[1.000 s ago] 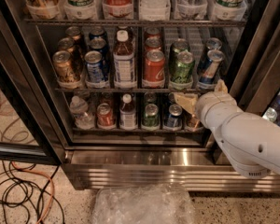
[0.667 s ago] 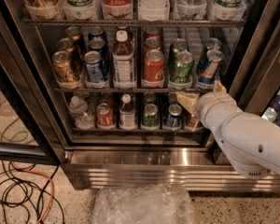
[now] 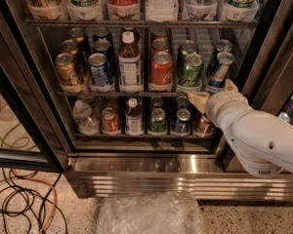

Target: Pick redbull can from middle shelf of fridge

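The fridge point(image 3: 151, 177) stands open in front of me. The slim blue-and-silver redbull can point(image 3: 219, 71) stands at the right end of the middle shelf point(image 3: 136, 93), leaning a little, with a second like can point(image 3: 222, 48) behind it. My gripper point(image 3: 214, 94) is on a white arm coming in from the right. It sits at the shelf's front rail, just below and in front of the redbull can. Its tan fingertips point(image 3: 198, 100) are spread apart and hold nothing.
On the middle shelf are green cans point(image 3: 191, 71), red cans point(image 3: 161, 71), a bottle point(image 3: 130, 65), blue cans point(image 3: 98, 69) and a gold can point(image 3: 68, 72). The shelf below holds smaller cans and bottles. The door frame point(image 3: 271, 48) is close on the right. Cables point(image 3: 24, 204) and a plastic bag point(image 3: 149, 213) lie on the floor.
The gripper has edged slightly up and right towards the base of the redbull can. The cans have not moved.
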